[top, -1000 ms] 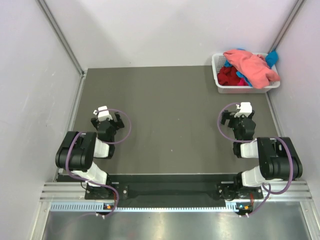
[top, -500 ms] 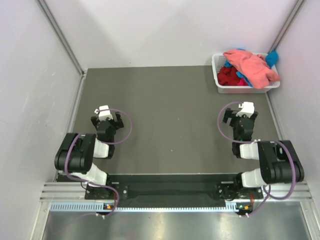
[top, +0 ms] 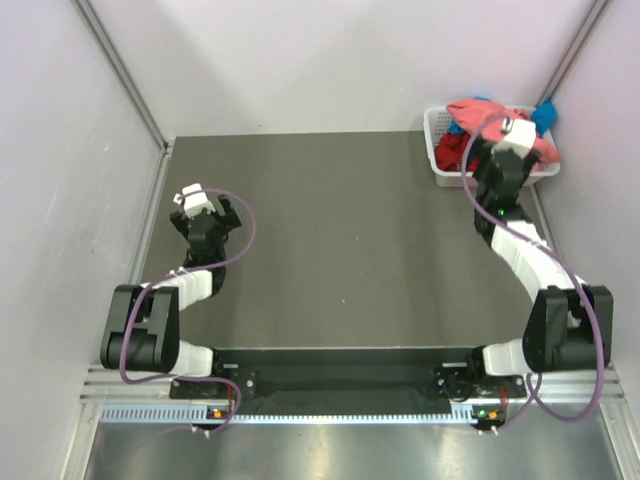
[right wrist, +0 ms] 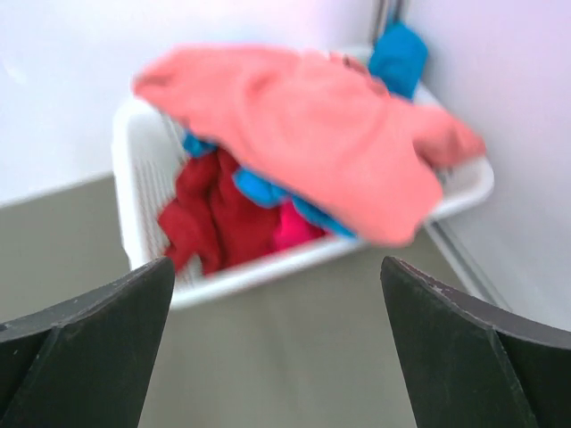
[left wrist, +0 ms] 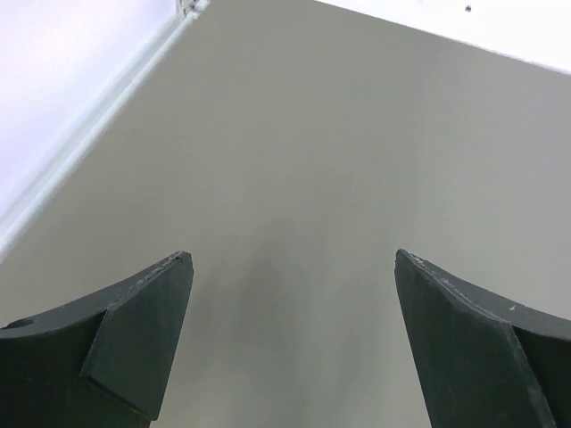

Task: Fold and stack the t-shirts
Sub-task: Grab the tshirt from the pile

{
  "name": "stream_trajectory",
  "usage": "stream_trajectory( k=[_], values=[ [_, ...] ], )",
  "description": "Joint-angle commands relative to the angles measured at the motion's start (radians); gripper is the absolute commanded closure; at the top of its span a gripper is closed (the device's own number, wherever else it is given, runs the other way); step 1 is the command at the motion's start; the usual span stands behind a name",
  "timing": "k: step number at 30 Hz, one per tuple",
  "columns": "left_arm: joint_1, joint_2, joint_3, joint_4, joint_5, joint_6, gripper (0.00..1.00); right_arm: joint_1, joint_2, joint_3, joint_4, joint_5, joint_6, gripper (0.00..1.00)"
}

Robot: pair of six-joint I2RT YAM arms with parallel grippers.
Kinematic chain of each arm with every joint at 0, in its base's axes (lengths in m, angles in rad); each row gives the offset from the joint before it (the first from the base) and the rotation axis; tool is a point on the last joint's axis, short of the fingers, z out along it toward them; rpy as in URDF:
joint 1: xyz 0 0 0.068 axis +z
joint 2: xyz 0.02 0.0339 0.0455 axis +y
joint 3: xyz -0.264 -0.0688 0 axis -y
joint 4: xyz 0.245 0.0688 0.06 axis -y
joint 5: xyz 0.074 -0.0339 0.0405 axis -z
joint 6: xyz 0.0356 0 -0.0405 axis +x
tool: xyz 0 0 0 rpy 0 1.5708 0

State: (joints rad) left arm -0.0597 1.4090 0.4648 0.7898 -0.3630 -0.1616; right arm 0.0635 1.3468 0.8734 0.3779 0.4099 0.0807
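place: robot lab cell | evidence: white panel walls [top: 330,60], aluminium rail [top: 350,402] (boxed-in grey tabletop [top: 340,230])

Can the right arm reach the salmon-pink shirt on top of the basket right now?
Probably yes: the open right gripper faces the salmon-pink shirt lying atop the basket, with nothing between them.

The left arm [top: 150,320] sits folded close to its base, elbow low at the near left. Its white forearm angles forward and a little inward to the wrist. The left claw [top: 207,222] points ahead with its jaws spread wide and nothing between them. In its wrist view the dark fingers [left wrist: 134,348] stand far apart. The right arm [top: 525,255] is stretched long toward the far right, elbow out by the right edge and forearm slanting forward and inward. The right claw [top: 500,170] gapes just as wide, empty.
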Motion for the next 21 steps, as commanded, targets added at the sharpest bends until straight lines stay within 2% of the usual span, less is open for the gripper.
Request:
stream_trajectory(
  k=[1, 2, 3, 4, 5, 8, 9, 11, 12, 13, 15, 16, 17, 19, 21],
  values=[
    [0.001, -0.018, 0.086, -0.112, -0.042, -0.172, 0.01, -0.010, 0.078, 0.206, -0.184, 0.004, 0.027, 0.03],
    [0.001, -0.012, 0.145, -0.226, -0.107, -0.302, 0.01, -0.028, 0.133, 0.295, -0.206, -0.018, 0.036, 0.09],
    [0.001, -0.007, 0.179, -0.295, -0.154, -0.303, 0.01, -0.034, 0.164, 0.347, -0.224, -0.028, 0.042, 0.13],
    [0.003, 0.005, 0.217, -0.395, -0.184, -0.432, 0.01, -0.043, 0.198, 0.399, -0.244, -0.043, 0.047, 0.16],
    [0.004, 0.014, 0.309, -0.564, -0.195, -0.479, 0.01, -0.056, 0.265, 0.450, -0.273, -0.057, 0.053, 0.20],
    [0.017, 0.074, 0.456, -0.682, -0.021, -0.428, 0.01, -0.105, 0.392, 0.639, -0.322, -0.112, 0.091, 0.28],
    [0.024, 0.085, 0.480, -0.739, 0.095, -0.420, 0.01, -0.126, 0.425, 0.736, -0.365, -0.124, 0.106, 0.31],
    [0.052, 0.100, 0.480, -0.713, 0.214, -0.438, 0.01, -0.155, 0.508, 0.820, -0.407, -0.134, 0.149, 0.39],
    [0.088, 0.099, 0.462, -0.689, 0.258, -0.478, 0.01, -0.165, 0.532, 0.890, -0.419, -0.164, 0.159, 0.40],
    [0.136, 0.093, 0.434, -0.579, 0.366, -0.568, 0.01, -0.171, 0.576, 0.923, -0.445, -0.174, 0.166, 0.40],
    [0.179, 0.091, 0.324, -0.416, 0.522, -0.710, 0.01, -0.175, 0.617, 0.995, -0.467, -0.169, 0.182, 0.35],
    [0.204, 0.106, 0.296, -0.256, 0.594, -0.751, 0.01, -0.180, 0.647, 1.007, -0.473, -0.175, 0.192, 0.31],
    [0.211, 0.120, 0.278, -0.215, 0.633, -0.777, 0.01, -0.183, 0.666, 1.024, -0.484, -0.183, 0.212, 0.29],
    [0.212, 0.169, 0.310, -0.217, 0.718, -0.786, 0.12, -0.183, 0.734, 1.113, -0.542, -0.212, 0.218, 0.30],
    [0.209, 0.194, 0.368, -0.238, 0.756, -0.779, 0.19, -0.180, 0.771, 1.176, -0.554, -0.249, 0.231, 0.34]
  ],
)
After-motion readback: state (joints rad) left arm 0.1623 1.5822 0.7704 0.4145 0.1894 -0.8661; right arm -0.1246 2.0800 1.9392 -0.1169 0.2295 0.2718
